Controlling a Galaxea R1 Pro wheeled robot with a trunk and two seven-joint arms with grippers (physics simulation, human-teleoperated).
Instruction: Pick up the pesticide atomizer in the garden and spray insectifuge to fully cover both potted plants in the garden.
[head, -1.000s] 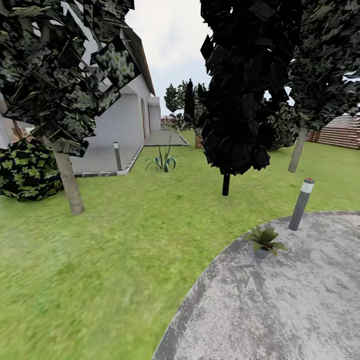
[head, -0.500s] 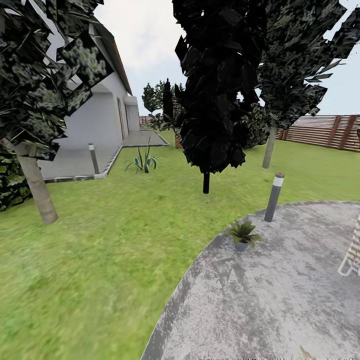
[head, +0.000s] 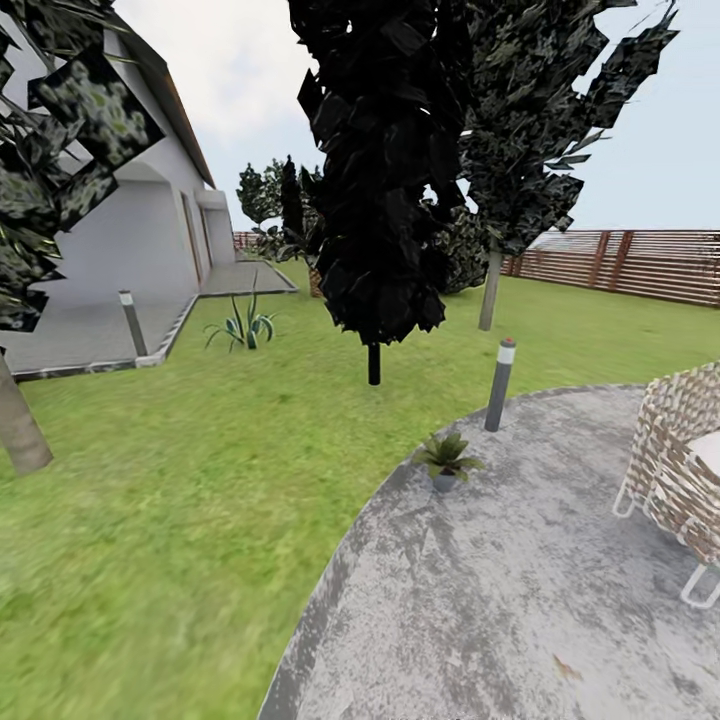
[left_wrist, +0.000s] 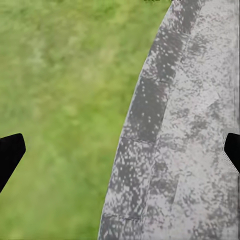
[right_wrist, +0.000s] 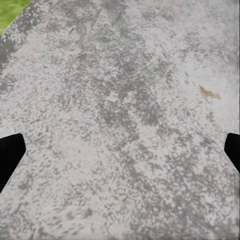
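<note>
One potted plant (head: 446, 461), a small rosette of pointed green leaves in a little grey pot, stands at the far left edge of the grey paved patio (head: 520, 600) in the garden, where paving meets lawn (head: 180, 520). The pesticide atomizer is out of view. My left gripper (left_wrist: 120, 155) hangs open over the patio's curved border, grass on one side and paving on the other, with its black fingertips (left_wrist: 10, 152) wide apart. My right gripper (right_wrist: 120, 155) is open too, above bare mottled paving, and its fingertips (right_wrist: 10, 152) hold nothing.
A grey bollard light (head: 499, 384) stands just behind the potted plant. A wicker chair (head: 680, 470) sits at the patio's right. A dark tree (head: 375, 180) rises from the lawn ahead. A striped agave (head: 243, 328), a house (head: 130, 240) and a slatted fence (head: 640, 262) lie beyond.
The whole view has swung to the right: tree, bollard and potted plant have slid left in the picture, and the wicker chair has come into sight at the right.
</note>
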